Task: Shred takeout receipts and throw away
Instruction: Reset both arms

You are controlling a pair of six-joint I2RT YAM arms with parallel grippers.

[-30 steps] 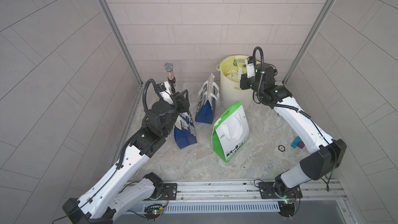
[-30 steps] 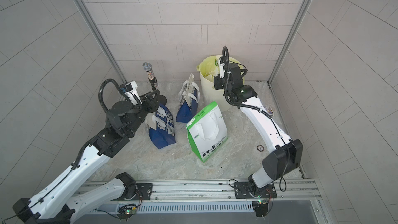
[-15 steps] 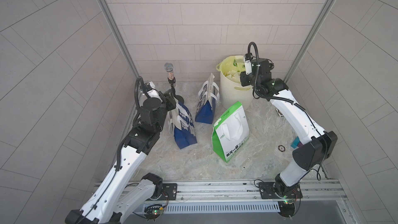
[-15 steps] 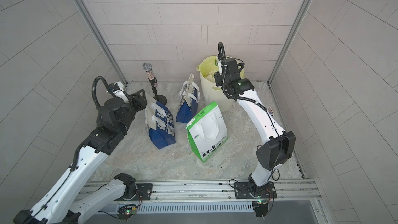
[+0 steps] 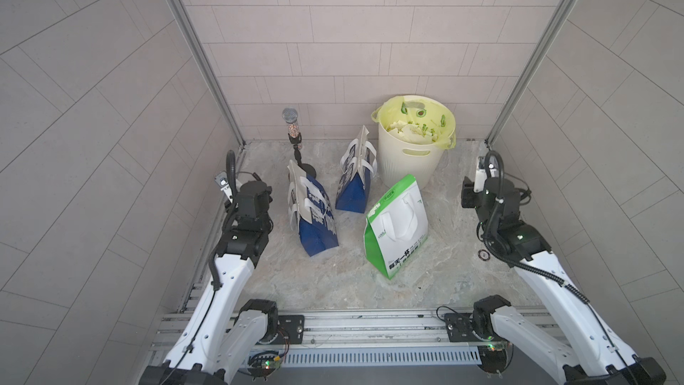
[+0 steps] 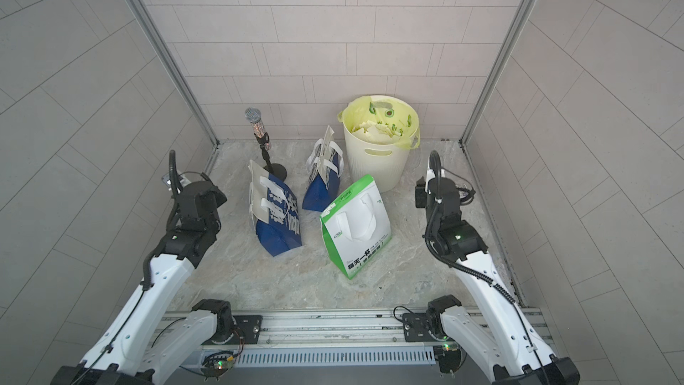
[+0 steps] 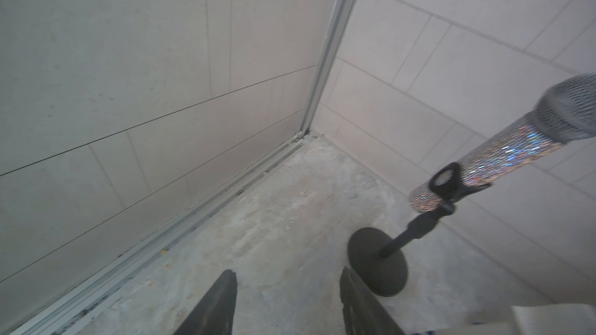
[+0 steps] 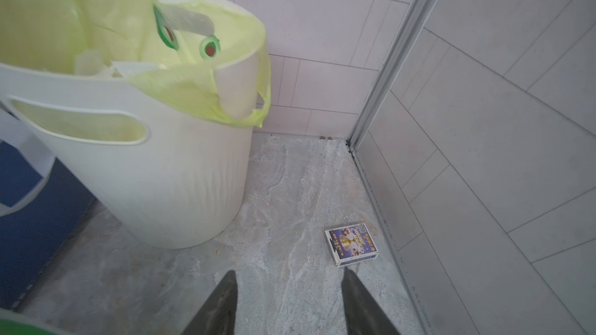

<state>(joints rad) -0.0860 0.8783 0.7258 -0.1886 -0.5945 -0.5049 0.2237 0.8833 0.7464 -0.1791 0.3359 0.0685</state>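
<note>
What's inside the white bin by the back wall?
The white bin holds a yellow-green liner with pale torn paper pieces piled in it. Anything beneath that top layer is covered.

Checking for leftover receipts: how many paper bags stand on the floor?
3: one blue bag beside the microphone stand, a second blue bag beside the bin, a green-and-white bag before the bin. None looks hidden.

A glittery microphone (image 5: pixel 292 129) stands upright, a card box (image 8: pixel 351 244) lies flat.
</note>
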